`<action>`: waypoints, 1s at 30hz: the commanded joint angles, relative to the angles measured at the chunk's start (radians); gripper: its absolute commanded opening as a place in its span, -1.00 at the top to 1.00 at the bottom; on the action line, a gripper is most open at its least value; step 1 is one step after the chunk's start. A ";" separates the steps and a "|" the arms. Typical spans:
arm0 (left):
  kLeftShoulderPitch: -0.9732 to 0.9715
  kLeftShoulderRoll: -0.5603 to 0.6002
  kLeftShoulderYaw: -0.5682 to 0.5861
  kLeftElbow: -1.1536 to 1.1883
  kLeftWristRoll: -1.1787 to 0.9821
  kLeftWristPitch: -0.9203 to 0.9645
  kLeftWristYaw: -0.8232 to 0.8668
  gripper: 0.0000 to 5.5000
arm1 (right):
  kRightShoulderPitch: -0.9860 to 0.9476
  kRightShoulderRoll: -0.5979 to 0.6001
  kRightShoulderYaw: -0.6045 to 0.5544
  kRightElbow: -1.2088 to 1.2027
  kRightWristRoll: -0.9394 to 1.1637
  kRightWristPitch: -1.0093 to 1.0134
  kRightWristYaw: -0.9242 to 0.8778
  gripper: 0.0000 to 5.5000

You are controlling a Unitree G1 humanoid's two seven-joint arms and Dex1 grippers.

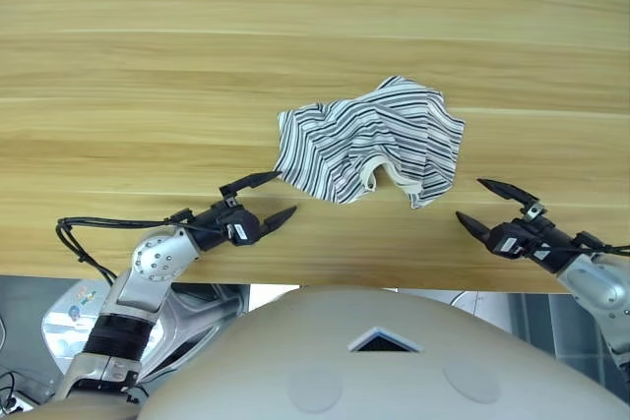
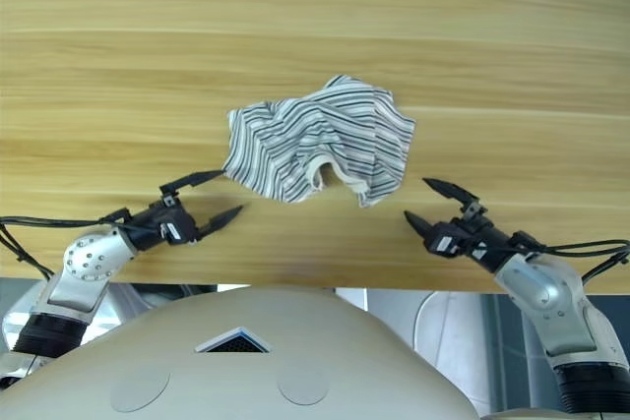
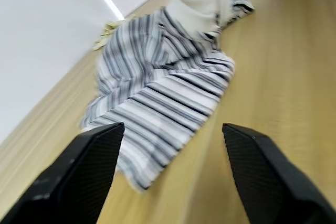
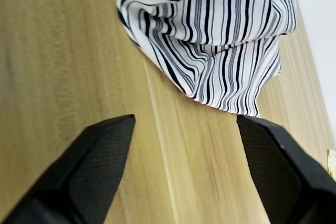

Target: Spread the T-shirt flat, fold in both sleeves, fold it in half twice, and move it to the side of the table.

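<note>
Hovering low over the near part of the wooden worktop, the left claw has its two dark fingers spread apart with nothing between them. The tip of the farther finger sits right at the lower left corner of the T-shirt, though actual contact cannot be made out. The T-shirt lies in a crumpled heap around the middle of the worktop, between the two arms and a little beyond them. It is striped in black, grey and white, its cloth bunched into folds, and its cream collar is turned toward the near edge. On the right, the right claw is likewise open and holds nothing. It is just off the shirt's lower right corner, with a strip of bare wood between them.
</note>
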 commanded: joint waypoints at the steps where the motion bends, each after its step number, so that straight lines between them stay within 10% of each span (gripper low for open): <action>1: -0.042 0.004 -0.051 -0.022 0.109 0.017 0.002 -0.27 | -0.097 0.021 0.074 0.033 -0.040 0.009 0.036 -0.32; 13: -0.122 -0.024 -0.118 0.013 0.291 0.039 0.127 -0.27 | -0.238 0.099 0.225 0.149 -0.073 -0.030 0.006 -0.32; 30: -0.127 -0.026 -0.142 0.021 0.293 0.057 0.201 -0.25 | -0.250 0.070 0.194 0.249 -0.065 -0.053 -0.037 0.82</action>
